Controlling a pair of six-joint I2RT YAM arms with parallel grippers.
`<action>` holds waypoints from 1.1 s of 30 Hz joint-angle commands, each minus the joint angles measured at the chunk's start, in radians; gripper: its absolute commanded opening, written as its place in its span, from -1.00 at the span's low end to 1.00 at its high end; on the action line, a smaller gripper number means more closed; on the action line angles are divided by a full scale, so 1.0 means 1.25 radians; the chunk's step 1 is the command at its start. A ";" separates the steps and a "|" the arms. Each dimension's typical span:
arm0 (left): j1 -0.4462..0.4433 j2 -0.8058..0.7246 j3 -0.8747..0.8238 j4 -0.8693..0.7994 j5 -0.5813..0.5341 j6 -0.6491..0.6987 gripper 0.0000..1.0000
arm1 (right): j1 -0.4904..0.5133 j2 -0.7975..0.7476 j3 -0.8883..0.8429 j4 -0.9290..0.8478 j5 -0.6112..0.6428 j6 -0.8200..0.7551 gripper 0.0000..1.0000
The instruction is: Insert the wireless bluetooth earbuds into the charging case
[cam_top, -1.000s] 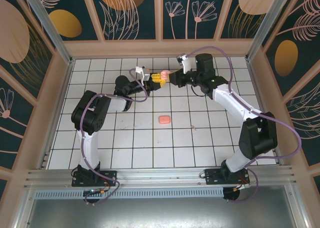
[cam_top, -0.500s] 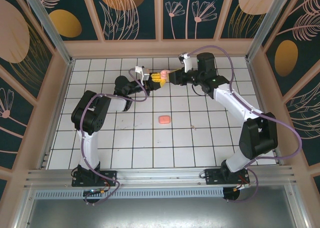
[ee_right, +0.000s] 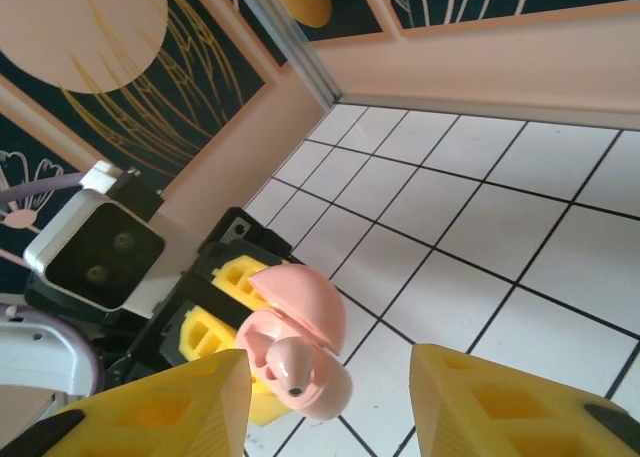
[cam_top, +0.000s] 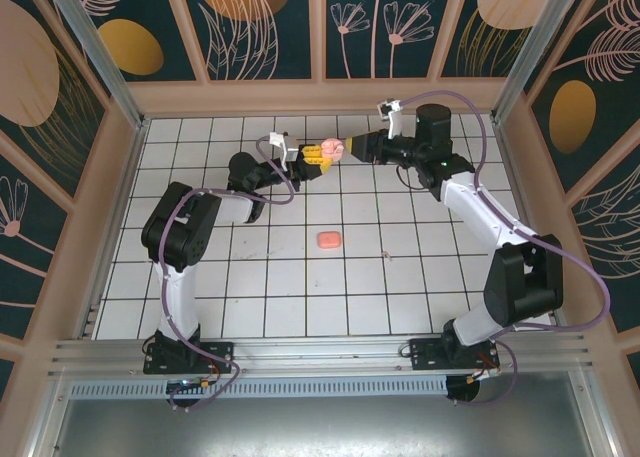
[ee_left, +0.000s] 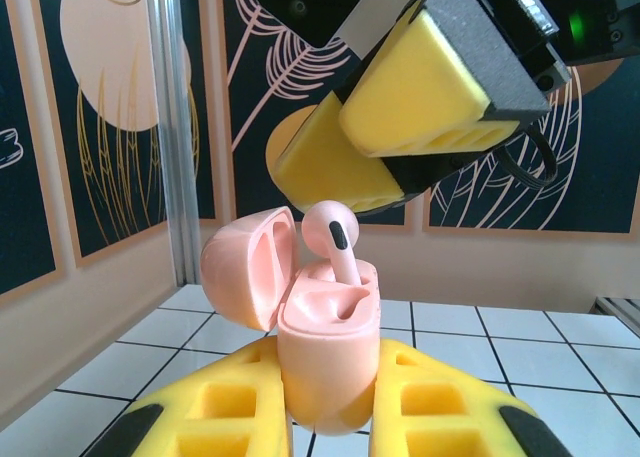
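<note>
Top external view, from the left: the left gripper (cam_top: 316, 156) is clenched on the charging case (cam_top: 333, 148) and holds it raised over the far middle of the bench (cam_top: 420, 277), seemingly to present it to the other arm.

The left wrist view shows why the grasp sits low. The yellow fingers (ee_left: 200, 417) pinch only the base of the case. That leaves the lid (ee_left: 245, 267), which stands open to the left, and the mouth of the case unobstructed.

1 earbud (ee_left: 333, 239) stands stem-down in 1 socket with its head above the rim, so it appears placed but perhaps not pressed fully home. The socket beside it looks empty.

Just to the right, the right gripper (cam_top: 352, 149) is released. Its jaws stand apart with nothing between them, just beside the open mouth of the case, and the right wrist view shows the case and earbud beyond its spread fingers. That fits an earbud let go into its socket.

A coral pod (cam_top: 328, 239) lies alone on the bench nearer the arm bases, well apart from both grippers.
</note>
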 commanded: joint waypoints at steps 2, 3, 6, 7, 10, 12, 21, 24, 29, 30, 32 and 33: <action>0.001 -0.029 0.010 0.042 0.016 -0.016 -0.70 | 0.007 0.012 0.012 0.027 -0.044 0.018 -0.08; 0.001 -0.029 0.011 0.042 0.016 -0.016 -0.70 | 0.009 0.015 0.013 0.024 -0.046 0.016 -0.08; 0.001 -0.030 0.011 0.043 0.016 -0.016 -0.70 | 0.016 0.030 0.023 -0.001 -0.046 0.007 -0.08; 0.001 -0.031 0.011 0.043 0.016 -0.018 -0.70 | 0.018 0.035 0.028 -0.014 -0.041 0.001 -0.09; 0.001 -0.031 0.012 0.043 0.017 -0.021 -0.70 | 0.024 0.048 0.038 -0.034 -0.026 -0.008 -0.10; 0.001 -0.032 0.012 0.045 0.017 -0.021 -0.70 | 0.024 0.056 0.040 -0.038 -0.019 -0.010 -0.15; 0.001 -0.033 0.011 0.043 0.017 -0.021 -0.70 | 0.023 0.081 0.056 -0.059 -0.051 -0.028 -0.23; 0.001 -0.032 0.012 0.041 0.017 -0.020 -0.70 | 0.018 0.059 0.043 -0.033 -0.082 -0.022 -0.11; 0.001 -0.030 0.016 0.039 0.017 -0.021 -0.70 | 0.006 0.036 0.032 0.000 -0.113 0.004 -0.08; 0.001 -0.031 0.016 0.038 0.017 -0.020 -0.70 | 0.005 0.034 0.032 0.003 -0.111 0.008 -0.09; 0.001 -0.032 0.016 0.037 0.016 -0.019 -0.70 | 0.000 0.032 0.031 0.014 -0.110 0.021 -0.14; 0.000 -0.032 0.015 0.034 0.016 -0.019 -0.70 | -0.001 0.030 0.029 0.021 -0.109 0.028 -0.17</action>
